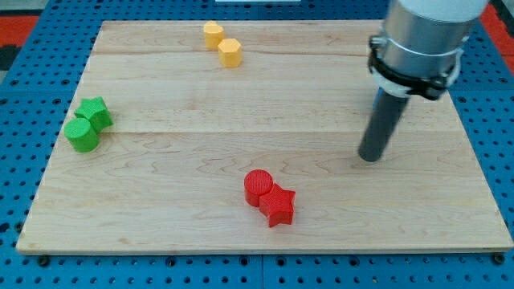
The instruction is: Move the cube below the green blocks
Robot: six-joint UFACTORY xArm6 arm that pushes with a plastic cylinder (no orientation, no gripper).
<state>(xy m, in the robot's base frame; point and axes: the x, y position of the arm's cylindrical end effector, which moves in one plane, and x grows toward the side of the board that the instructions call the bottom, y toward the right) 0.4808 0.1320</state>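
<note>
Tool: no jaws, bare rod; my tip [369, 157] on the pale wooden board [201, 233], right | Cube: perhaps the blue sliver [376, 98] behind the rod, shape unclear | Goal: near side of green star block [96, 111] and green cylinder [82, 135], far left | Handling: likely light, rigid, slippery; push a flat face squarely.

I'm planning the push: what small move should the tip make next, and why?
Probably slide my tip toward the view's upper right, around to the far side of the blue block behind the rod. The tip stands apart, on the near side of it, and the green blocks lie far left, so a leftward push suits. No block is plainly a cube; the blue one is my guess.
</note>
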